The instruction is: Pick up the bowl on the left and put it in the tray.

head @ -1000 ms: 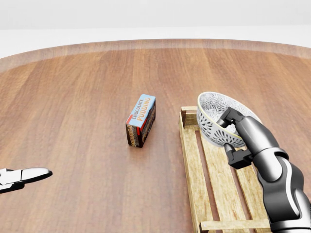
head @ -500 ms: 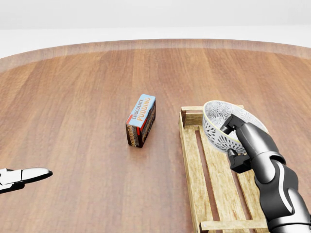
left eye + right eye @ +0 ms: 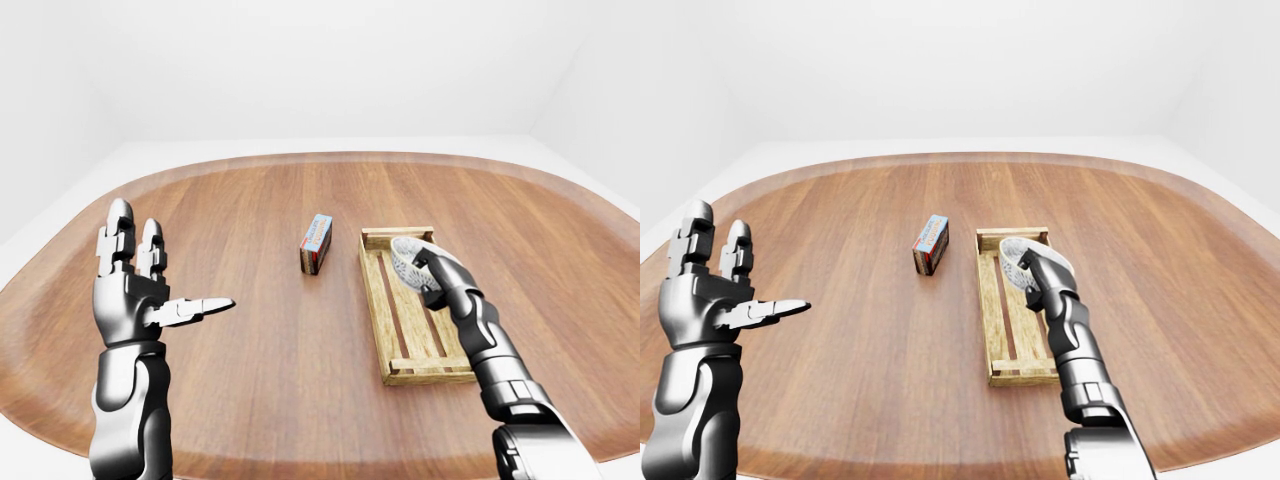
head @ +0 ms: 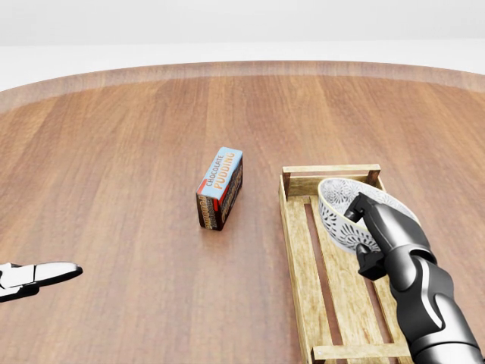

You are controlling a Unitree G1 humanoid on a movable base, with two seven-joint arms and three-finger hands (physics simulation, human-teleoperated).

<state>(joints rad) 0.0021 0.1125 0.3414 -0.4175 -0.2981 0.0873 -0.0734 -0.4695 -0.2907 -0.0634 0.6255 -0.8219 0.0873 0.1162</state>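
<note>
Bowl [image 4: 339,206] held tilted over the tray [image 4: 294,250] by the right hand [image 4: 379,231].
Left-eye view: the left hand [image 3: 135,290] stands raised, fingers spread wide, holding nothing, well apart from the tray. Head view: the right hand's fingers clamp the bowl's rim over the tray's upper end, likely for setting it onto the slats; the bowl looks empty and the tray holds nothing else. Right-eye view: a pudding box [image 3: 931,244] stands on the desk [image 3: 840,350], left of the tray.

A large rounded wooden table [image 3: 270,390] with a paler rim fills most of the room. Plain white walls [image 3: 300,70] meet a pale floor [image 3: 60,215] beyond its edge. The light is soft and even.
</note>
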